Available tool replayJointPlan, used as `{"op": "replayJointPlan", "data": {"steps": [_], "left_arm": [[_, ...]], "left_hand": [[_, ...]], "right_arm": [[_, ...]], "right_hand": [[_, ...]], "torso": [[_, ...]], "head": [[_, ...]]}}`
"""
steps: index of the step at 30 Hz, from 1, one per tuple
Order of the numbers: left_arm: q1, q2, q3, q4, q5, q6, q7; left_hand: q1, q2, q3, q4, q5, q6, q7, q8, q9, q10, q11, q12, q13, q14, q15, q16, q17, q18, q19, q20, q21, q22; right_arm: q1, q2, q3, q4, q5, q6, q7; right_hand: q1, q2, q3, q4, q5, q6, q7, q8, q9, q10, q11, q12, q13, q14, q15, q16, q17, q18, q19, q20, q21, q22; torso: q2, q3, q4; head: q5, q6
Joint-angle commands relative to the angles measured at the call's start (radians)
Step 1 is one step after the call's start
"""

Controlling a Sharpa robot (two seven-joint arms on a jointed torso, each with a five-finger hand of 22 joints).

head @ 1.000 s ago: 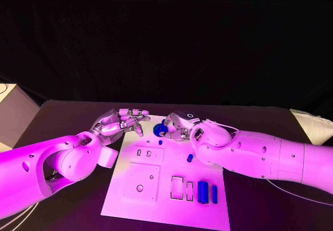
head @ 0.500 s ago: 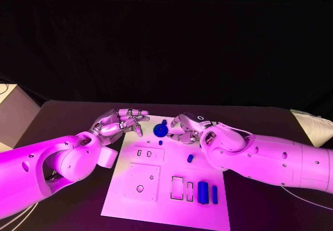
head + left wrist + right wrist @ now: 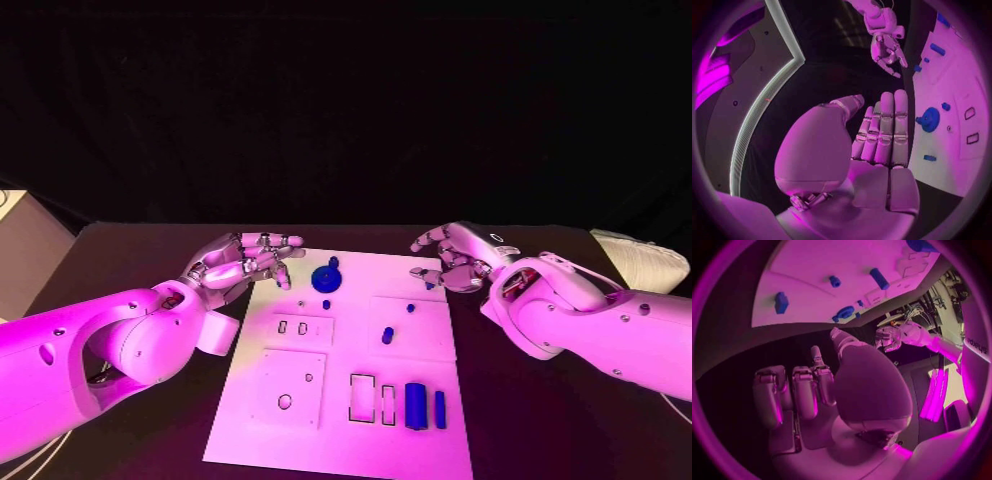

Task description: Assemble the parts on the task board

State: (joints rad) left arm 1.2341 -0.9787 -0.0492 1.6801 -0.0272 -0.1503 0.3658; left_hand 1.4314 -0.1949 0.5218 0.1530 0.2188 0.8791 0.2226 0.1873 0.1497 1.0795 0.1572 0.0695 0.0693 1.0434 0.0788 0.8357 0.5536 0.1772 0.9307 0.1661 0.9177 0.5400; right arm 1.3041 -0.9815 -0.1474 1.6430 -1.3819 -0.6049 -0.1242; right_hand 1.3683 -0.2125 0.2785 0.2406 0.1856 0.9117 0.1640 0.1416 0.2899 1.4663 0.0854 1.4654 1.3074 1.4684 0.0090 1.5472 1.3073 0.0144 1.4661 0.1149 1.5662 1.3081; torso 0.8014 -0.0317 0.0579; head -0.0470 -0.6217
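The white task board [image 3: 421,352] lies in the middle of the table. A round blue part [image 3: 327,276] sits near its far left corner, also seen in the left wrist view [image 3: 929,119] and the right wrist view [image 3: 845,313]. Small blue pieces [image 3: 387,336] lie mid-board, and two blue bars [image 3: 417,405] lie near the front. A blue block [image 3: 430,285] lies by the far right edge, just below my right hand's fingertips. My right hand [image 3: 459,260] hovers there, loosely curled and holding nothing. My left hand [image 3: 242,258] is at the board's far left edge, empty, with its fingers [image 3: 887,125] straight.
The board also carries two rectangular slots [image 3: 375,397] and raised square plates with holes [image 3: 293,389]. A white object [image 3: 642,262] sits at the table's right edge, and a pale box [image 3: 9,212] at the far left. Bare black table [image 3: 534,420] flanks the board.
My right hand has let go of the round blue part and drawn back to the right, off the board's far right edge. The round part stays on the board. My left hand has barely moved.
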Motion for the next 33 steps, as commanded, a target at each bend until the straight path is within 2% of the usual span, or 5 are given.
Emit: {"op": "replayJointPlan", "data": {"steps": [1, 12, 15, 17, 33], "left_arm": [[0.001, 0.003, 0.001, -0.001, -0.001, 0.015, 0.008], [0.000, 0.009, 0.001, -0.010, -0.001, 0.019, 0.008], [0.000, 0.010, 0.000, -0.012, -0.001, 0.020, 0.008], [0.000, 0.011, 0.000, -0.013, -0.001, 0.020, 0.008], [0.000, 0.012, 0.000, -0.016, -0.002, 0.023, 0.008]], "left_hand": [[-0.007, 0.002, 0.004, 0.000, -0.003, -0.007, 0.009, -0.005, 0.001, -0.008, 0.002, 0.001, 0.002, -0.006, -0.002, 0.005, -0.001, 0.007, -0.004, 0.001, 0.004, 0.001], [-0.007, 0.002, 0.004, 0.000, -0.003, -0.007, 0.009, -0.005, 0.001, -0.008, 0.002, 0.001, 0.002, -0.006, -0.002, 0.005, -0.001, 0.007, -0.004, 0.001, 0.004, 0.001], [-0.007, 0.002, 0.004, 0.000, -0.003, -0.007, 0.009, -0.005, 0.001, -0.008, 0.002, 0.001, 0.002, -0.006, -0.002, 0.005, -0.001, 0.007, -0.004, 0.001, 0.004, 0.001], [-0.007, 0.002, 0.004, 0.000, -0.003, -0.007, 0.009, -0.005, 0.001, -0.008, 0.002, 0.001, 0.002, -0.006, -0.002, 0.005, -0.001, 0.007, -0.004, 0.001, 0.004, 0.001], [-0.007, 0.002, 0.004, 0.000, -0.003, -0.007, 0.009, -0.005, 0.001, -0.008, 0.002, 0.001, 0.002, -0.006, -0.002, 0.005, -0.001, 0.007, -0.004, 0.001, 0.004, 0.001]], "right_arm": [[-0.001, -0.026, -0.002, -0.014, 0.101, 0.026, 0.122], [-0.020, -0.054, -0.007, -0.063, 0.115, 0.067, 0.156], [-0.027, -0.049, -0.008, -0.076, 0.110, 0.077, 0.152], [-0.032, -0.043, -0.008, -0.087, 0.109, 0.082, 0.149], [-0.067, 0.038, -0.008, -0.174, 0.109, 0.071, 0.127]], "right_hand": [[0.023, -0.004, -0.004, -0.008, -0.007, 0.000, 0.007, -0.007, -0.002, -0.001, 0.001, -0.006, 0.151, 0.088, 0.004, -0.001, 0.207, -0.014, 0.104, 0.003, 0.004, 0.262], [0.048, -0.015, -0.036, -0.002, -0.014, -0.018, 0.012, -0.020, -0.009, -0.009, 0.006, -0.015, 0.144, 0.088, 0.007, 0.000, 0.210, -0.014, 0.104, 0.006, 0.004, 0.262], [0.058, -0.013, -0.053, 0.005, -0.015, -0.024, 0.014, -0.025, -0.011, -0.012, 0.007, -0.018, 0.141, 0.088, 0.009, 0.000, 0.210, -0.014, 0.103, 0.007, 0.002, 0.260], [0.062, -0.011, -0.058, 0.008, -0.015, -0.026, 0.014, -0.027, -0.012, -0.013, 0.008, -0.019, 0.141, 0.088, 0.009, 0.000, 0.210, -0.013, 0.102, 0.008, 0.001, 0.260], [0.099, 0.012, -0.056, 0.015, 0.003, -0.007, 0.012, -0.020, -0.011, -0.002, 0.006, -0.008, 0.151, 0.089, 0.009, 0.002, 0.213, -0.014, 0.105, 0.008, 0.005, 0.263]], "torso": [[-0.002, 0.0089, -0.0088], [0.002, 0.0189, -0.0160], [0.001, 0.0140, -0.0125], [0.001, 0.0131, -0.0121], [-0.001, 0.0115, -0.0126]], "head": [[-0.003, 0.002], [-0.010, 0.000], [-0.014, -0.003], [-0.015, -0.005], [-0.010, -0.011]]}}
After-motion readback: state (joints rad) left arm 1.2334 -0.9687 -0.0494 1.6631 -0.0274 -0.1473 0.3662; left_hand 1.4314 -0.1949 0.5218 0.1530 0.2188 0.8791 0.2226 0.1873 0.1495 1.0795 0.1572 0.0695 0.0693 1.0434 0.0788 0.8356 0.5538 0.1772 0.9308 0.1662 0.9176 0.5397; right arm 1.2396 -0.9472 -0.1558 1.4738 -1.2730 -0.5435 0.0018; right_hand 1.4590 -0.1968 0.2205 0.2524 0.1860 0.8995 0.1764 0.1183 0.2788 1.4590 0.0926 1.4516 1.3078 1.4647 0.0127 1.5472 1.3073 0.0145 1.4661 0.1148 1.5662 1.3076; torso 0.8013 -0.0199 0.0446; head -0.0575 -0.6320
